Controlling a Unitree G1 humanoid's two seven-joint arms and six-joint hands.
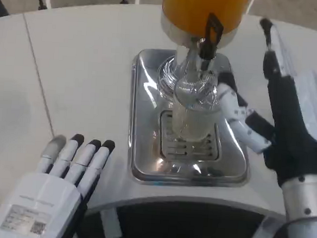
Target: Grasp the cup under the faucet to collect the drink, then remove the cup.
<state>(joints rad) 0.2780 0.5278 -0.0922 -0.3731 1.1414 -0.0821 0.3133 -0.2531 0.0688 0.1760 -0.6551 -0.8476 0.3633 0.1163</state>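
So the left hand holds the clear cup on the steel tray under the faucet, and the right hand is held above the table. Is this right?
No, neither hand holds the cup. In the head view the right hand is open near the clear cup on the steel tray under the faucet, and the left hand is held above the table.

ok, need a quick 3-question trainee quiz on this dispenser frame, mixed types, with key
1. True or false: the cup stands on the drip tray below the faucet.
2. Which hand is nearer the cup?
A. left hand
B. right hand
C. both
3. Fill in: the drink in the dispenser tank is ____ in colour.

Key
1. True. The clear cup sits on the tray's grate, under the black tap.
2. B. The right hand's open fingers are up near the tap, above the cup; the left hand is held above the table, apart from the tray.
3. Orange.
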